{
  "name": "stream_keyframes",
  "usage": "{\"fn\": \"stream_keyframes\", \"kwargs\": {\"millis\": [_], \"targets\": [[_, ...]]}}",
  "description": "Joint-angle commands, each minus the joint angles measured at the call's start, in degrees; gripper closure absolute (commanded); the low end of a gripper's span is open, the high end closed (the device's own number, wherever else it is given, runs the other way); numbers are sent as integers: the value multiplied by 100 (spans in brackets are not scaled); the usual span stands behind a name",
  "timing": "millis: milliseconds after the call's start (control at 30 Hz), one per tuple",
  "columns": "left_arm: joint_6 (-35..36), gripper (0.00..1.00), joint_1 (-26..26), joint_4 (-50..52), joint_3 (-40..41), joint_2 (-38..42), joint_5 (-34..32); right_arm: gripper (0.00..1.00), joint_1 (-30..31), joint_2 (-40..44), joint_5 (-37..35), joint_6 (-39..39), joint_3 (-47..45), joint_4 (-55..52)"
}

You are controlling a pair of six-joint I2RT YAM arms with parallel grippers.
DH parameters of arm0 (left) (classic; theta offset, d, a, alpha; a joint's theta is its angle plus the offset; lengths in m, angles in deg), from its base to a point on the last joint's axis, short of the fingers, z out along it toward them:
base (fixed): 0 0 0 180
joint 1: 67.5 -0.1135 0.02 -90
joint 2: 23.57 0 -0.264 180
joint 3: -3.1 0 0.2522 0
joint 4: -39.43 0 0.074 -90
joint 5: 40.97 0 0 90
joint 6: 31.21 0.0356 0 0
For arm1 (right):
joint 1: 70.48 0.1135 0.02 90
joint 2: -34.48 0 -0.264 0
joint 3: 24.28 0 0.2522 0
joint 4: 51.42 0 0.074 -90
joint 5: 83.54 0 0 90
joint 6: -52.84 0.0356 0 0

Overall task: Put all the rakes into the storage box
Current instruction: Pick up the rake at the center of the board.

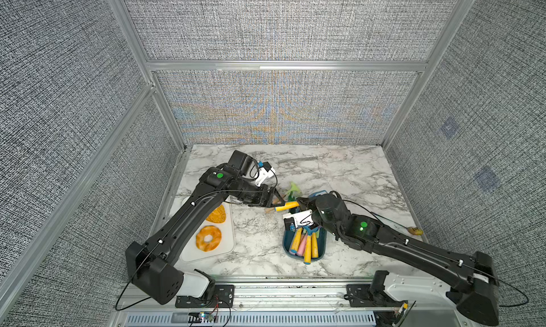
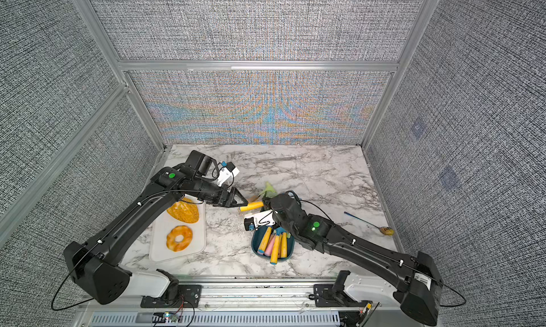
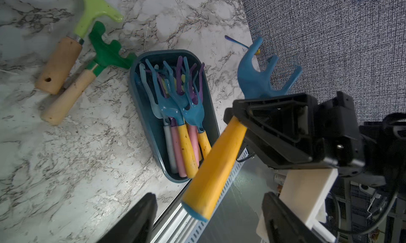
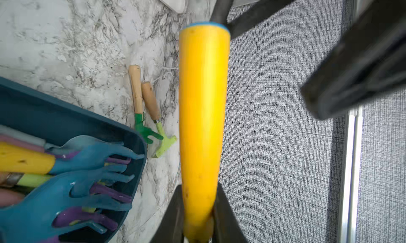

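The rake (image 1: 288, 205) (image 2: 252, 205) has a yellow handle (image 3: 215, 165) (image 4: 202, 121) and a blue pronged head (image 3: 257, 77). It hangs level above the table, by the far end of the storage box. My right gripper (image 1: 301, 202) (image 2: 266, 205) (image 4: 198, 209) is shut on the handle near the head. My left gripper (image 1: 280, 200) (image 2: 243, 202) (image 3: 208, 209) is open, its fingers (image 3: 140, 213) standing either side of the handle's free end with gaps. The storage box (image 1: 285, 245) (image 2: 254, 245) (image 3: 140, 112) (image 4: 55, 112), a dark teal tub, holds several similar rakes.
Two wooden-handled green garden tools (image 3: 66, 61) (image 4: 145, 112) lie on the marble just beyond the box. A white tray (image 1: 230, 242) (image 2: 153, 245) with two bread pieces lies at the left. A spoon (image 1: 413, 230) (image 2: 384, 230) lies near the right wall.
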Motion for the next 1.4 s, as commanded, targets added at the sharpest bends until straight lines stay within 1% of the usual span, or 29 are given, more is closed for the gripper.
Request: {"fn": "stream_keyframes", "kwargs": {"millis": [0, 67, 100, 200, 300, 333, 400, 467, 533, 667, 733, 767, 833, 867, 967, 1033, 1067, 1100, 1267, 1300, 1333, 1367], "targets": [[279, 20, -3, -398, 9, -215, 529, 100, 198, 411, 481, 198, 40, -272], [342, 21, -3, -470, -8, -326, 713, 100, 218, 517, 550, 273, 5, -323], [379, 25, 6, -479, -10, -398, 892, 100, 218, 558, 560, 290, -19, -324], [422, 26, 78, -607, 48, -402, 1020, 100, 229, 632, 545, 292, -47, -378], [439, 25, 164, -635, 93, -384, 1023, 100, 189, 579, 476, 265, 7, -419], [447, 23, 229, -655, 134, -385, 1003, 100, 130, 535, 473, 260, 38, -456], [457, 23, 357, -714, 223, -425, 1004, 100, 38, 432, 530, 265, 114, -517], [544, 26, 560, -735, 255, -520, 1094, 100, -80, 330, 458, 234, 132, -544], [513, 24, 601, -847, 372, -412, 1106, 100, -165, 297, 473, 216, 151, -489], [470, 25, 749, -924, 531, -370, 1041, 100, -291, 108, 384, 193, 258, -540], [444, 27, 801, -988, 619, -375, 1004, 100, -312, 67, 434, 195, 292, -535], [431, 30, 806, -1018, 655, -391, 1000, 100, -316, 75, 490, 187, 285, -521], [432, 40, 814, -1019, 656, -461, 1004, 100, -312, 109, 631, 195, 278, -495], [437, 48, 815, -1003, 627, -499, 1017, 100, -311, 133, 705, 195, 262, -500], [498, 67, 814, -905, 492, -578, 1051, 100, -277, 188, 802, 190, 208, -505], [537, 82, 814, -847, 400, -595, 1101, 100, -244, 215, 823, 203, 173, -513], [552, 93, 815, -823, 359, -602, 1126, 100, -234, 223, 825, 205, 152, -512], [569, 100, 815, -796, 329, -598, 1147, 100, -227, 220, 825, 220, 151, -514], [572, 100, 808, -720, 308, -532, 1147, 100, -229, 165, 715, 460, 152, -350], [570, 100, 810, -690, 308, -507, 1101, 90, -224, 141, 685, 624, 179, -323], [534, 100, 813, -619, 308, -478, 955, 75, -271, 107, 716, 938, 272, -345], [452, 100, 815, -597, 339, -429, 793, 64, -375, 60, 797, 1389, 438, -407]]}}
